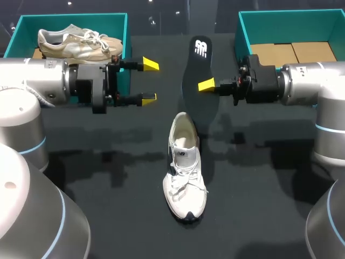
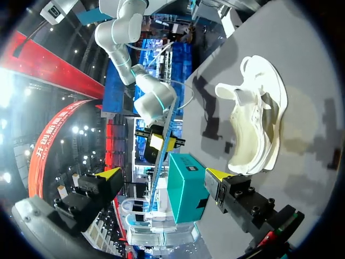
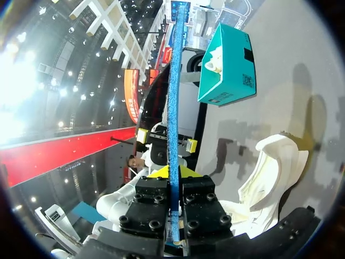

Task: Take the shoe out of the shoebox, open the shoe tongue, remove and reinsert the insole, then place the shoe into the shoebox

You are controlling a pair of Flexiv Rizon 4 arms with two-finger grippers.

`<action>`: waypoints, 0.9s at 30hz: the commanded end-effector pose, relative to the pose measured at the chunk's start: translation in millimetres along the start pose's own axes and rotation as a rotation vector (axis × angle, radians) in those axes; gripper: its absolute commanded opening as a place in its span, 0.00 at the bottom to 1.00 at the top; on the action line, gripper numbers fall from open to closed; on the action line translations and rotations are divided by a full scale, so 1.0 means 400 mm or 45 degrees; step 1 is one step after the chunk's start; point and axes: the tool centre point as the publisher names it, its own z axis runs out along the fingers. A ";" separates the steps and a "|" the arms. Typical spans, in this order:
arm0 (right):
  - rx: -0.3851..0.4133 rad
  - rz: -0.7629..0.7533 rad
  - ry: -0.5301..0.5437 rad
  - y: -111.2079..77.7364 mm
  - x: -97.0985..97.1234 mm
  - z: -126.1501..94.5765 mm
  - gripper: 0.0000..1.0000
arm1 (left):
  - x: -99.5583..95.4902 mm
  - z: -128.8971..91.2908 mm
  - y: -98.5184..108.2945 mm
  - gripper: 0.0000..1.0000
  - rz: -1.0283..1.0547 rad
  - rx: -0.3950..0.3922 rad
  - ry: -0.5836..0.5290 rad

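A white shoe point(image 1: 185, 172) lies on the black table, toe toward the front edge, its mouth open; it also shows in the left wrist view point(image 2: 253, 124) and beside the right fingers point(image 3: 269, 178). My right gripper point(image 1: 207, 85) is shut on the black insole point(image 1: 197, 67), held above the table behind the shoe. In the right wrist view the insole point(image 3: 177, 97) stands edge-on as a blue strip between the closed fingers of the right gripper point(image 3: 173, 174). My left gripper point(image 1: 150, 82) hangs open and empty left of the insole, its fingers spread wide point(image 2: 161, 175).
A teal shoebox point(image 1: 118, 21) point(image 3: 226, 70) at the back left holds a beige shoe point(image 1: 78, 43); it appears ahead of the right gripper. A second teal shoebox point(image 1: 243, 32) at the back right has cardboard inside, also seen ahead of the left gripper point(image 2: 186, 186).
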 end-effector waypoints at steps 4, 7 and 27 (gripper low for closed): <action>-0.020 -0.096 0.019 0.021 -0.007 -0.032 0.00 | -0.007 -0.075 -0.025 1.00 -0.333 -0.098 0.200; -0.029 -0.143 -0.048 0.028 -0.010 -0.032 0.00 | -0.008 -0.084 -0.025 1.00 -0.337 -0.118 0.244; -0.159 -0.298 -0.061 0.037 -0.052 -0.045 0.00 | 0.104 -0.065 -0.089 1.00 -0.947 -0.367 0.528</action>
